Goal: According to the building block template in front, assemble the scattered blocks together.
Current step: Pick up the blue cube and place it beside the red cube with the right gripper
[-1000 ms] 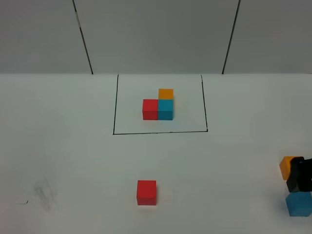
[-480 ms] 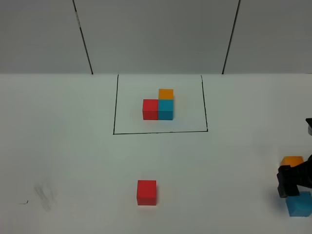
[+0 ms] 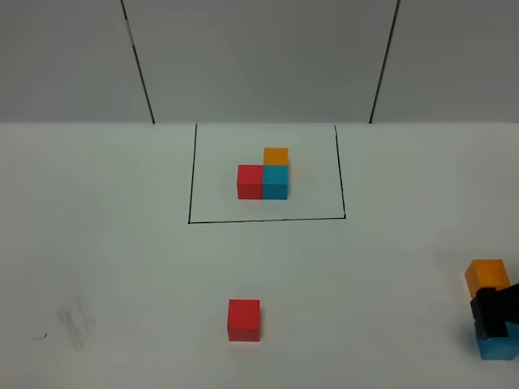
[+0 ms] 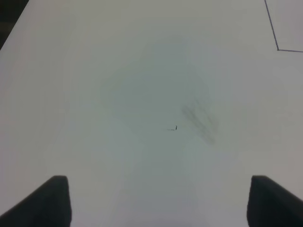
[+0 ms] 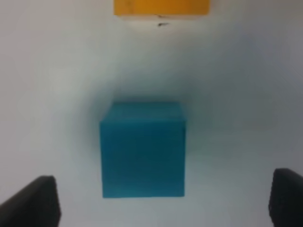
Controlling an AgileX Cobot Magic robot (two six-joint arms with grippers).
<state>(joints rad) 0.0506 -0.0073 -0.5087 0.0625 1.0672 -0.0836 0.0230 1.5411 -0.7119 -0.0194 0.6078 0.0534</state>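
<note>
A plain white table (image 3: 122, 267) runs back to a pale panelled wall.

From the high camera, we see the building block template (image 3: 264, 174) inside a thin black frame (image 3: 190, 194): red and blue cubes side by side, with an orange one behind the blue. The red block (image 3: 243, 319) sits alone on the near side of the frame, about level with its middle. The orange block (image 3: 486, 277) and blue block (image 3: 496, 347) lie well to the right of the frame, at the picture's right edge. The right gripper (image 3: 493, 312) hangs between them, over the blue one.

In the left wrist view, the left gripper (image 4: 156, 203) stands wide open over bare table. A faint smudge (image 4: 201, 118) is ahead, and one frame corner is just in sight.

In the right wrist view, the right gripper (image 5: 161, 199) is open. Its fingertips flank the blue block (image 5: 142, 149) with clear gaps, and nothing is gripped. The orange block (image 5: 161, 7) lies just beyond.

We judge that the task has barely begun, as all three loose blocks lie apart with none joined. The table near the frame offers wide open room. The tight spots are the right-hand edge and the orange neighbour.
</note>
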